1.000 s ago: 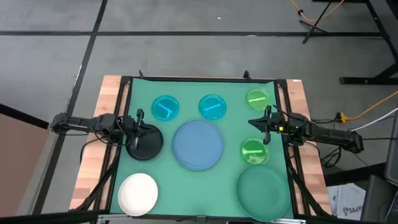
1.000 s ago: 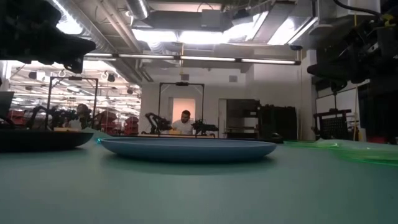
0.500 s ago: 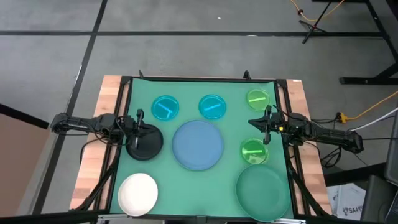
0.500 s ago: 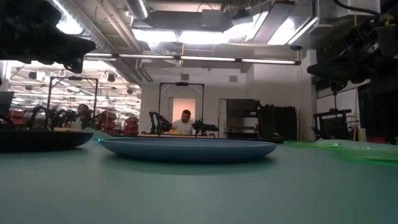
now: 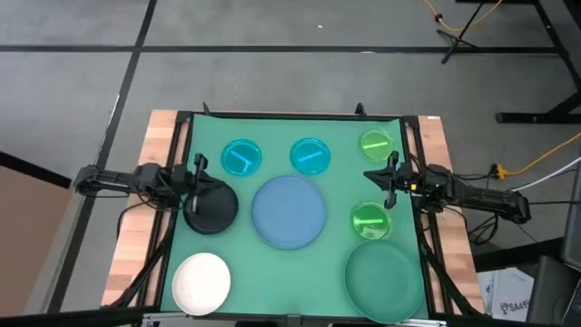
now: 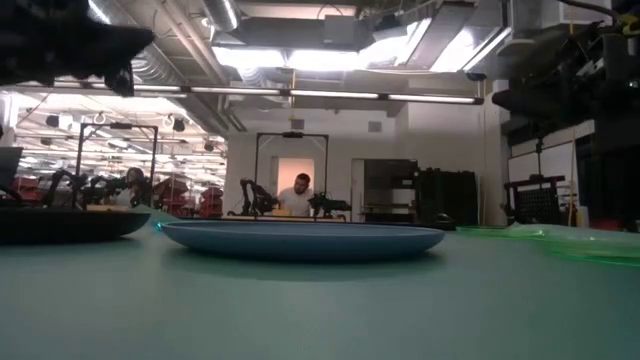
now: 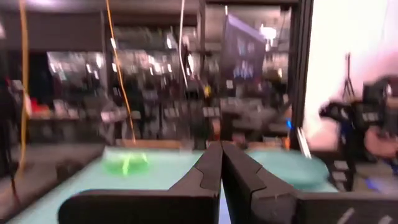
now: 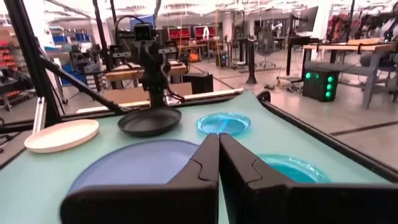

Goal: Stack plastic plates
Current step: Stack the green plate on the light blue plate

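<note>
Left gripper [image 5: 198,164], fingers pressed together and empty, hovers at the 12 o'clock rim of the black plate [image 5: 212,209] (nearer arm). Right gripper [image 5: 392,165], likewise closed, hangs between the green plates [image 5: 370,219].

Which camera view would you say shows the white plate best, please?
The high view: the white plate shows whole and round at the mat's near-left corner. The right wrist view catches it obliquely, beside the black plate. The low and left wrist views do not show it.
</note>
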`<action>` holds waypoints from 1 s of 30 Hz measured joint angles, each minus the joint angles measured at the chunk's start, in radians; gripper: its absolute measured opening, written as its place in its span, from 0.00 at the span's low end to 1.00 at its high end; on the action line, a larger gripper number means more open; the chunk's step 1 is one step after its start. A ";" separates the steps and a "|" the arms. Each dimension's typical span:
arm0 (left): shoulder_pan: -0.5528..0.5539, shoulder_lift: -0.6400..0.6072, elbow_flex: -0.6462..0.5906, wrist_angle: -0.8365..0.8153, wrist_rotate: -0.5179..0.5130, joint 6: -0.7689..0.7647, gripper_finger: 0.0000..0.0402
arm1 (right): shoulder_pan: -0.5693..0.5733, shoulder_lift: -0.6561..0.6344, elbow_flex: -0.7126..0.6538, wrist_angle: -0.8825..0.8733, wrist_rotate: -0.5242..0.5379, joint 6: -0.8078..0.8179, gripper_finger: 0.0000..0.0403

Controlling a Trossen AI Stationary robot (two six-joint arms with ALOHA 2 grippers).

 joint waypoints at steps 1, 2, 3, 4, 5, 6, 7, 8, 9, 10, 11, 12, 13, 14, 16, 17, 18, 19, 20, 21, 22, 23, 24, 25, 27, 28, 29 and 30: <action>0.000 0.000 0.000 0.041 -0.016 0.017 0.01 | 0.000 0.001 0.000 -0.006 0.000 0.005 0.00; 0.000 0.000 0.001 0.078 -0.028 0.022 0.01 | 0.000 0.002 0.000 -0.014 0.000 0.016 0.00; 0.001 0.000 0.001 0.103 -0.031 0.022 0.01 | 0.000 0.003 0.000 -0.016 0.000 0.026 0.00; 0.001 0.000 0.002 0.115 -0.029 0.022 0.01 | 0.000 0.003 0.000 -0.014 0.000 0.031 0.00; 0.000 0.000 0.002 0.116 -0.027 0.020 0.01 | 0.000 0.002 0.000 -0.007 0.000 0.031 0.00; 0.000 0.000 0.001 0.113 -0.028 0.013 0.01 | 0.000 0.002 0.000 0.000 0.000 0.031 0.00; 0.000 0.002 0.001 0.113 -0.033 0.000 0.01 | 0.000 0.003 0.000 0.008 0.000 0.031 0.00; 0.000 0.012 0.001 0.117 -0.042 -0.010 0.01 | 0.000 0.003 0.000 0.020 0.000 0.031 0.00; 0.000 0.026 0.001 0.122 -0.053 -0.021 0.01 | 0.000 0.002 0.000 0.033 0.000 0.031 0.00; 0.000 0.045 0.001 0.127 -0.064 -0.027 0.01 | 0.000 0.002 0.000 0.044 0.000 0.030 0.00; 0.000 0.066 0.001 0.138 -0.075 -0.032 0.01 | 0.000 0.002 0.000 0.047 0.000 0.028 0.00; 0.000 0.091 0.001 0.161 -0.079 -0.033 0.01 | 0.000 0.002 0.000 0.048 0.001 0.027 0.00; 0.000 0.120 0.001 0.193 -0.081 -0.033 0.01 | 0.000 0.002 0.000 0.048 0.000 0.027 0.00; 0.000 0.151 0.001 0.224 -0.081 -0.033 0.01 | 0.000 0.002 0.000 0.048 0.000 0.027 0.00; 0.000 0.223 0.001 0.290 -0.077 -0.033 0.01 | 0.000 0.002 0.000 0.050 0.001 0.026 0.00; 0.000 0.261 0.007 0.313 -0.076 -0.035 0.01 | 0.000 0.002 0.000 0.051 0.001 0.023 0.00; 0.000 0.301 0.018 0.334 -0.076 -0.040 0.01 | 0.000 0.002 0.000 0.057 0.001 0.021 0.00; 0.000 0.344 0.032 0.346 -0.076 -0.055 0.01 | 0.000 0.003 0.000 0.066 0.001 0.017 0.00; 0.000 0.388 0.048 0.354 -0.076 -0.067 0.01 | 0.000 0.002 0.000 0.078 0.001 0.011 0.00; 0.000 0.435 0.066 0.359 -0.076 -0.079 0.01 | 0.000 0.002 0.000 0.085 0.001 0.005 0.00; 0.000 0.487 0.089 0.362 -0.076 -0.087 0.01 | 0.000 0.002 0.000 0.089 0.001 0.002 0.00; 0.000 0.536 0.113 0.362 -0.076 -0.089 0.01 | 0.000 0.003 0.000 0.091 0.001 0.001 0.00; 0.000 0.588 0.141 0.363 -0.075 -0.090 0.01 | 0.000 0.003 0.000 0.091 0.001 0.000 0.00; -0.001 0.641 0.170 0.364 -0.075 -0.092 0.01 | 0.000 0.003 0.000 0.091 0.001 0.001 0.00; -0.009 0.741 0.226 0.364 -0.074 -0.097 0.01 | 0.000 0.003 0.000 0.090 0.001 0.000 0.00; -0.014 0.791 0.255 0.364 -0.075 -0.099 0.01 | 0.000 0.003 0.000 0.090 0.001 0.001 0.00; -0.020 0.840 0.287 0.364 -0.073 -0.099 0.01 | 0.000 0.003 0.000 0.090 0.001 0.001 0.00; -0.028 0.886 0.316 0.364 -0.073 -0.104 0.01 | 0.000 0.003 0.000 0.089 0.001 0.001 0.00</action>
